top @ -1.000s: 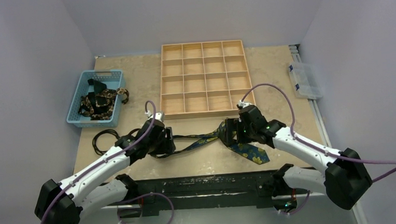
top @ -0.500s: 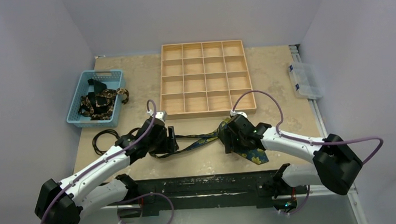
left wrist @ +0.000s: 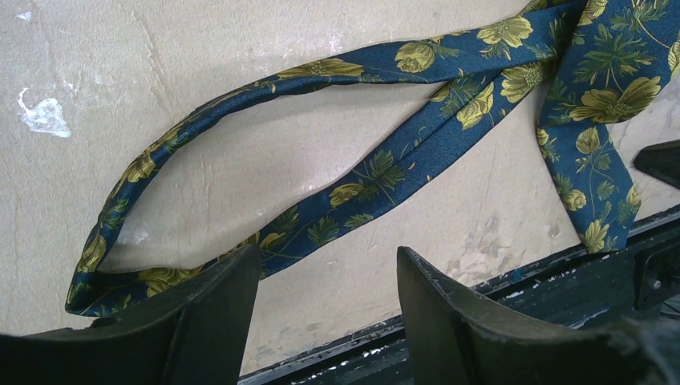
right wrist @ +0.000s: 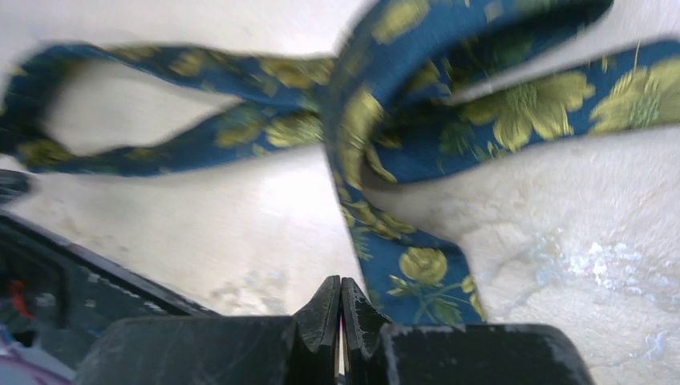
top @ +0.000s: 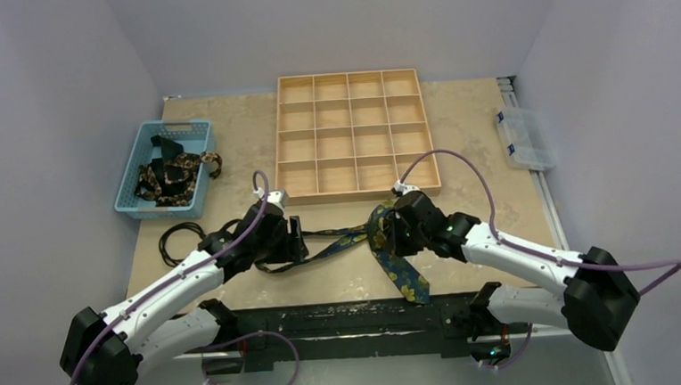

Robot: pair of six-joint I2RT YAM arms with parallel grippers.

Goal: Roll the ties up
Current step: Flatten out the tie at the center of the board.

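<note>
Right gripper (right wrist: pixel 340 301) closed, tie (right wrist: pixel 413 269) just beside fingertips.

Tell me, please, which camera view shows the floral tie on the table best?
The left wrist view: the floral tie is sharp there, its narrow part looped and the print clear. The top external view shows the tie almost whole, but small. The right wrist view shows the tie close but blurred.

The tie (left wrist: pixel 377 172) is finely woven cloth with a faint sheen. The table (left wrist: pixel 240 160) is matt, mottled, scuffed. The tray (top: pixel 348 74) is pale bare wood, the basket (top: pixel 176 124) blue plastic, the fingers (left wrist: pixel 216 321) matt black.
</note>
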